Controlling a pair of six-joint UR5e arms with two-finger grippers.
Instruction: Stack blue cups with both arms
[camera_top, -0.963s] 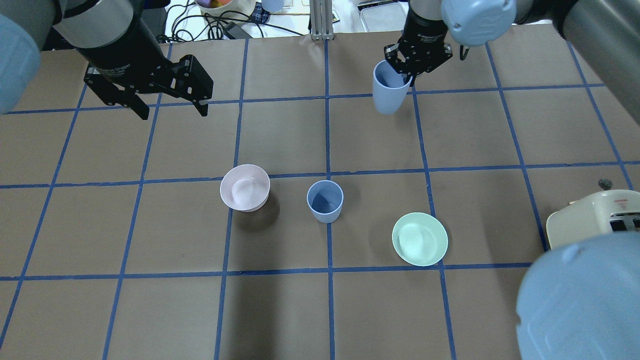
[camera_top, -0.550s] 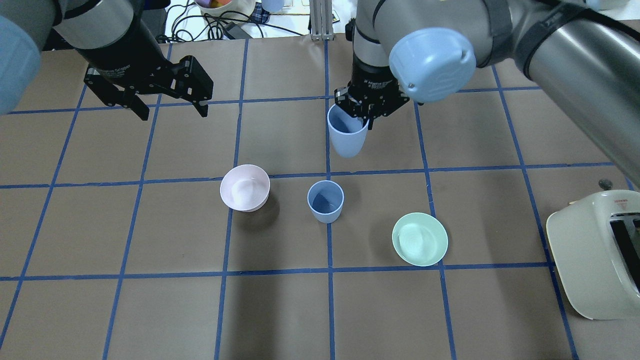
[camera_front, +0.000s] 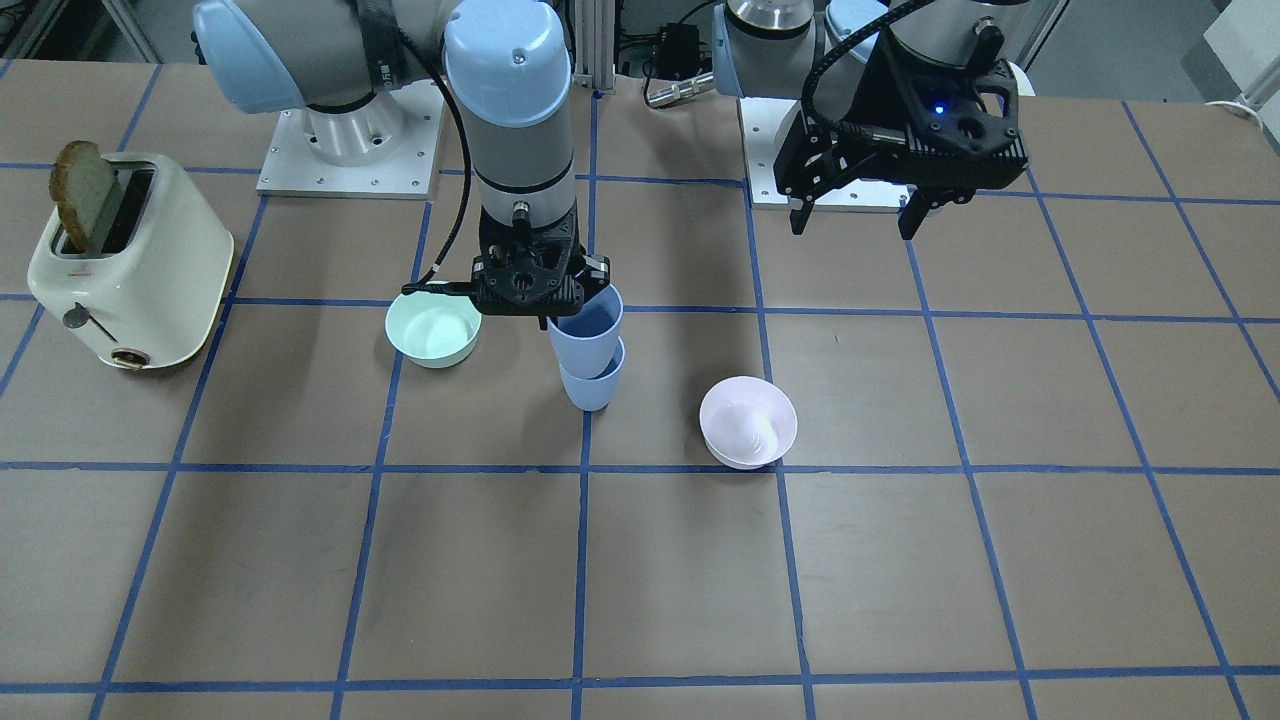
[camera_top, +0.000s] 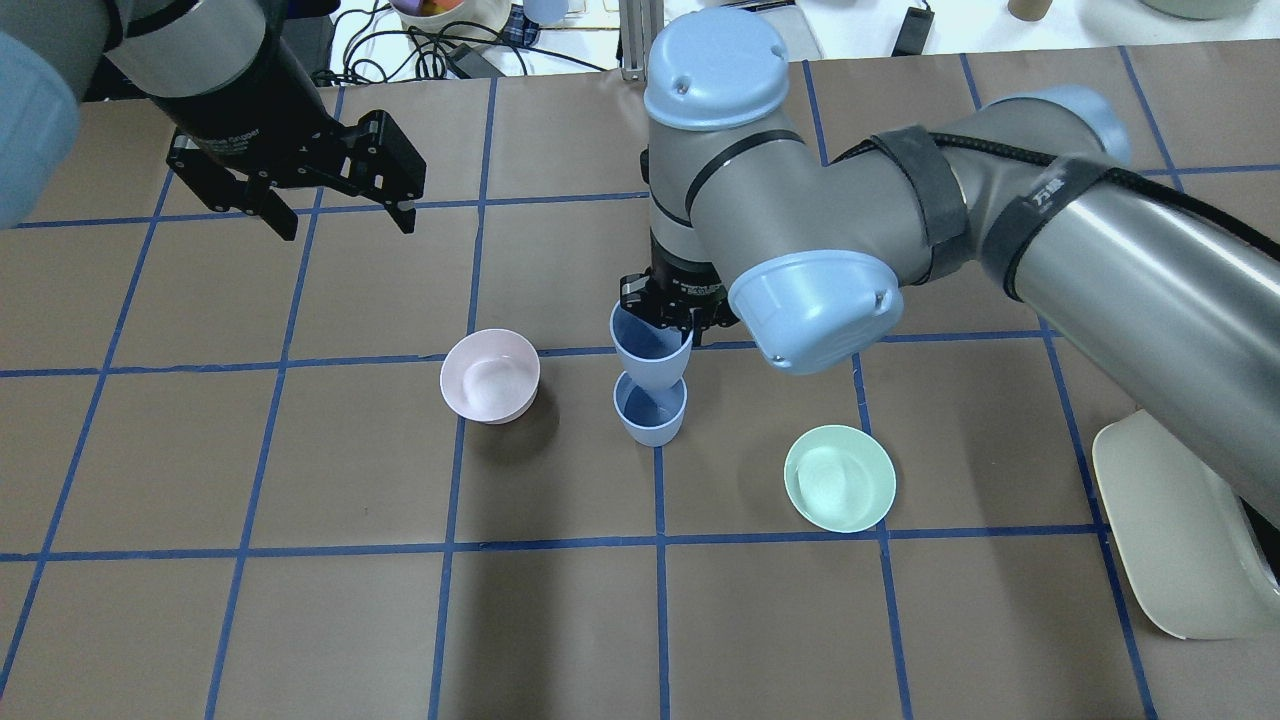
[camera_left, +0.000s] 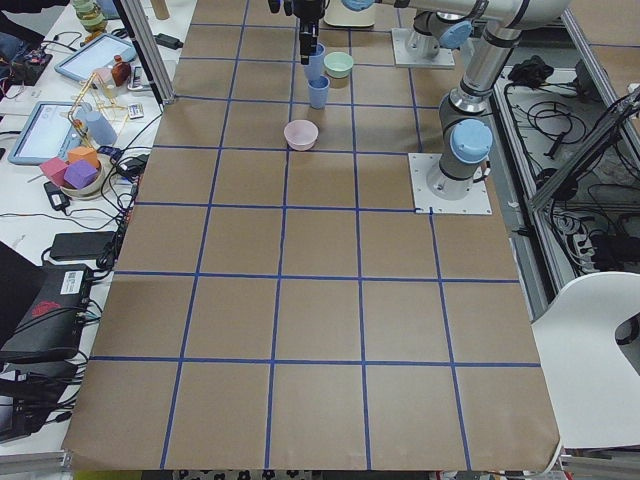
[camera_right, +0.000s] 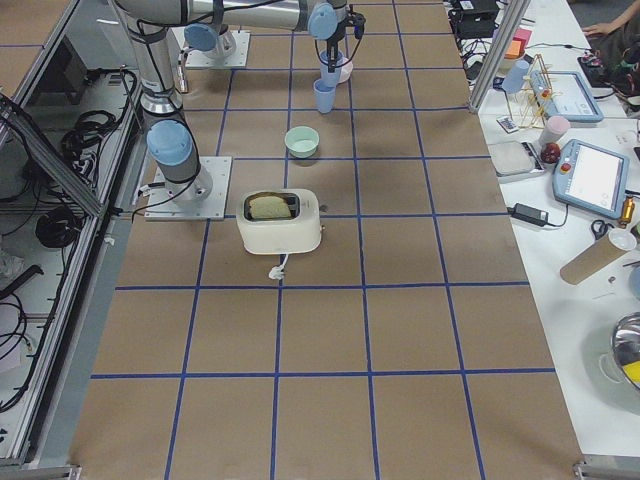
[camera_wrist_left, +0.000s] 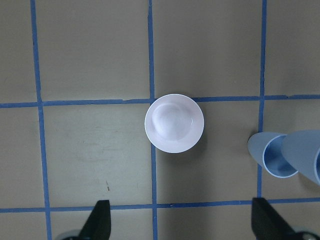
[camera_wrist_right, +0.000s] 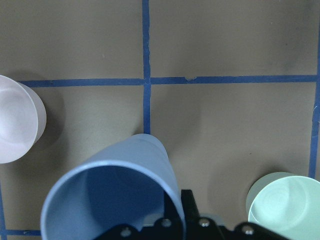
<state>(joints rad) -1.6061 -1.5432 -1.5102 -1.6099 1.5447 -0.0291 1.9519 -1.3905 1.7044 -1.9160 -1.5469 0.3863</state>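
My right gripper (camera_top: 662, 318) is shut on the rim of one blue cup (camera_top: 650, 348), held upright and slightly tilted. The second blue cup (camera_top: 650, 414) stands on the table directly below it. In the front view the held cup (camera_front: 587, 328) has its base at the mouth of the standing cup (camera_front: 592, 388); I cannot tell if it is inside. In the right wrist view the held cup (camera_wrist_right: 112, 197) hides the lower one. My left gripper (camera_top: 348, 226) hangs open and empty above the far left of the table (camera_front: 855, 218).
A pale pink bowl (camera_top: 490, 375) sits left of the cups and a mint-green bowl (camera_top: 840, 478) sits to their near right. A cream toaster (camera_front: 125, 265) holding a slice of bread stands at the table's right side. Cables and clutter lie beyond the far edge.
My right arm has carried the held blue cup from the far right toward the centre, to just over the standing cup. My left arm has not moved.
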